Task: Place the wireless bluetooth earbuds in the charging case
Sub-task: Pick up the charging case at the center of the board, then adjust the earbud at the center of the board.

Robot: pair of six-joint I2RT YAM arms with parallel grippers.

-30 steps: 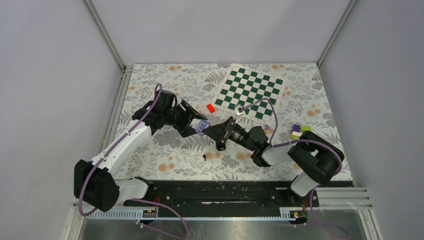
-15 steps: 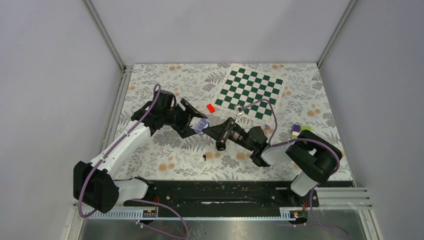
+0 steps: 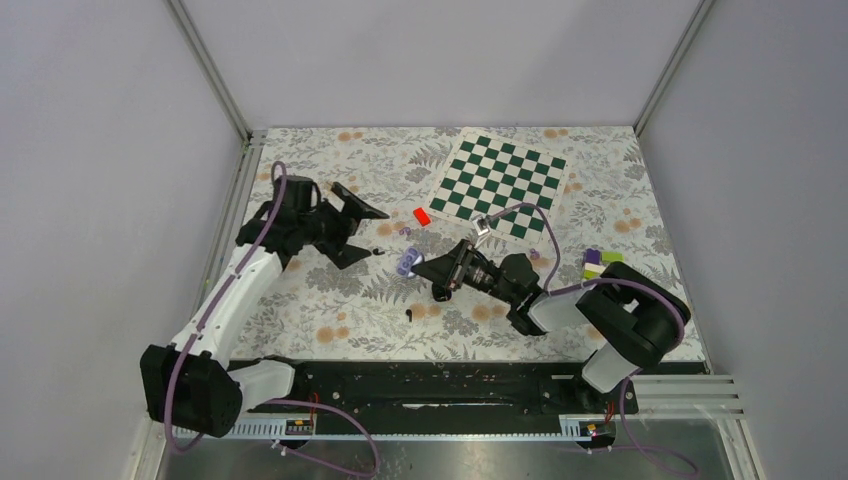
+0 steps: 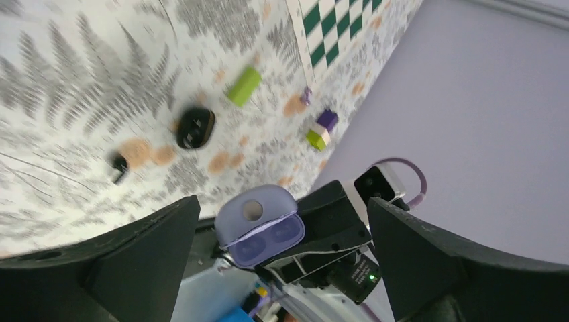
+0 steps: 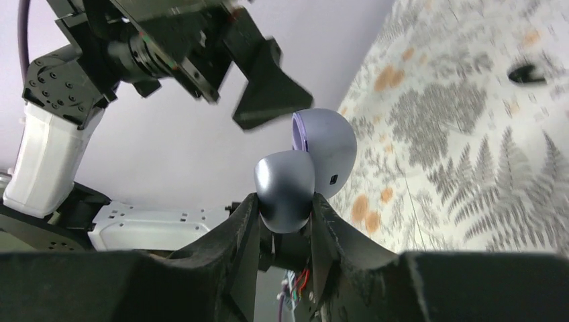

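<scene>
1. The right gripper (image 5: 284, 204) is holding the case (image 4: 258, 225) by its lower half, with a jaw pressing on each side. It is keeping the case off the mat (image 3: 330, 300), near the middle of the table.
2. The case is standing open, with its lid tipping back and its two sockets facing the left wrist camera. Both sockets are looking empty.
3. The left gripper (image 3: 378, 232) is hanging to the left of the case, near it but not touching. Its jaws are spread wide with nothing between them.
4. One earbud (image 3: 410, 316) is lying on the mat, nearer the arm bases than the case and apart from both grippers. A larger black piece (image 4: 195, 127) is lying near it, and I cannot tell whether that is the second earbud.
5. As I am reading it, the case is being offered open and no earbud is going in yet. The step in hand is fetching the first earbud, so the task is looking early.
6. The next move is calling for the left gripper to go down over the earbud and narrow its jaws around it.
7. The earbud is looking smaller than a fingertip, so the pinch needs to be centred or the glossy nub is likely to slip out sideways.
8. After that, the earbud needs turning to suit a socket while the right gripper is keeping the case steady and its open face reachable.
</scene>
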